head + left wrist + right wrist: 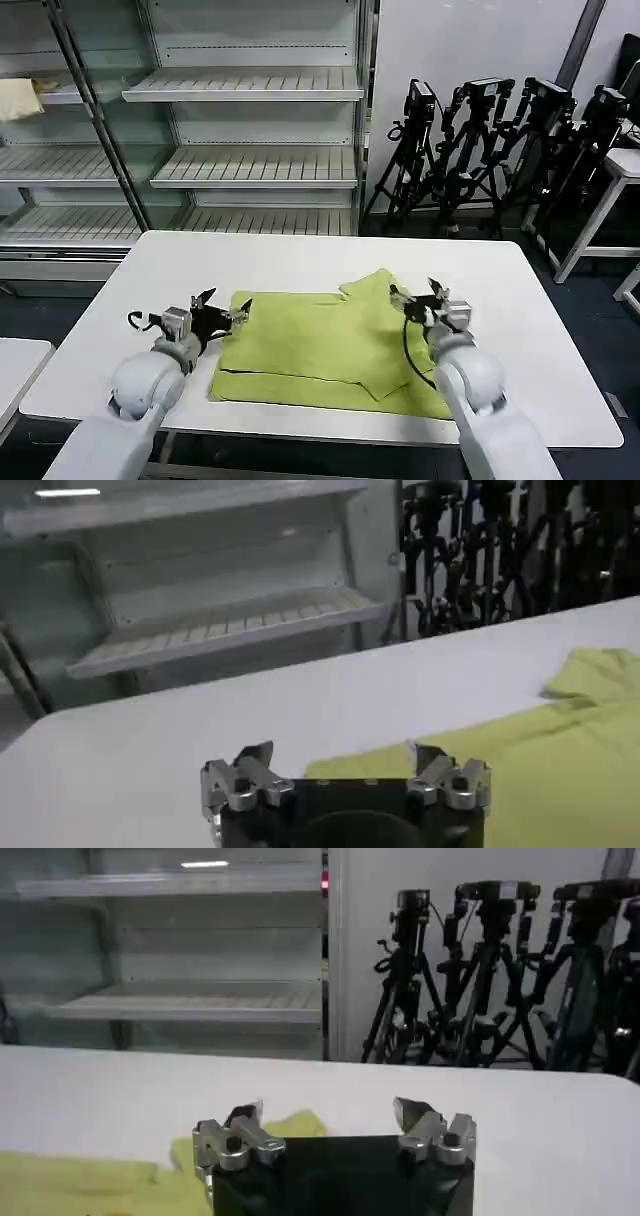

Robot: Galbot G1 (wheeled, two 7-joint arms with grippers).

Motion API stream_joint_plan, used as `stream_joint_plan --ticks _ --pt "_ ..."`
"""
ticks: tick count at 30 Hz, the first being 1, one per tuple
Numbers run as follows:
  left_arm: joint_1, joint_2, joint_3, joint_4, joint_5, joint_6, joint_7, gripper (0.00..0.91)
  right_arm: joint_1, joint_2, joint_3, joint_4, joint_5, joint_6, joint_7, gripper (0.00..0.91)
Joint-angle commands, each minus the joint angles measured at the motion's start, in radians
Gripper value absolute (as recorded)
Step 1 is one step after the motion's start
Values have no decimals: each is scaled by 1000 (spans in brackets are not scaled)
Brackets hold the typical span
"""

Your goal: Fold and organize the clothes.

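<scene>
- White desk (300,262): bare on the far half and at both sides.
- Lime shirt (320,345): lying partly folded near the front edge, centred.
- Left tool (222,308): spread wide, at the shirt's left edge.
- Right tool (418,296): spread wide, over the shirt's right side.

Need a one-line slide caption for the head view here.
Both open grippers, left and right, flank the partly folded lime shirt on the white table.
</scene>
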Motion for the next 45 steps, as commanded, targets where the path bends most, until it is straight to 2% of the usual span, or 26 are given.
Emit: stream_joint_plan --ticks 1,8,10,20,21,22,23,24,25,26,31,35,41,45 --pt "-145 -16 42 193 -40 3 13 907 179 75 -65 -270 -26 -1 17 907" --pt "-161 -39 52 272 -4 2 42 907 158 101 -69 -288 -41 3 16 907" --pt "-161 -39 42 278 -5 2 43 907 158 109 -69 -309 -41 31 18 907" --pt "-165 -41 30 298 13 -8 60 907 206 167 -61 -412 -78 80 -15 907" --pt "-164 -39 31 298 20 -8 67 907 208 171 -62 -415 -76 78 -12 877" --pt "-163 -37 31 297 21 -10 68 836 208 172 -62 -416 -73 77 -10 685" --pt "-163 -38 30 297 21 -10 67 433 207 175 -63 -417 -66 76 -2 20" --pt "-163 -37 29 297 21 -9 66 242 207 176 -63 -415 -48 63 6 0" --pt "-163 -37 28 298 21 -5 66 91 207 177 -62 -413 -41 50 8 0" --pt "-162 -35 27 297 21 -4 67 10 209 179 -59 -411 -29 30 15 0" --pt "-154 -28 29 291 20 -1 69 10 214 172 -53 -402 -8 1 41 0" --pt "-146 -29 33 287 21 -2 74 20 209 159 -52 -398 -3 3 32 0" --pt "-140 -37 33 286 24 -5 87 10 206 146 -57 -399 -19 75 -6 0" --pt "-140 -43 34 280 24 -15 97 20 199 136 -57 -376 -24 92 -17 0"
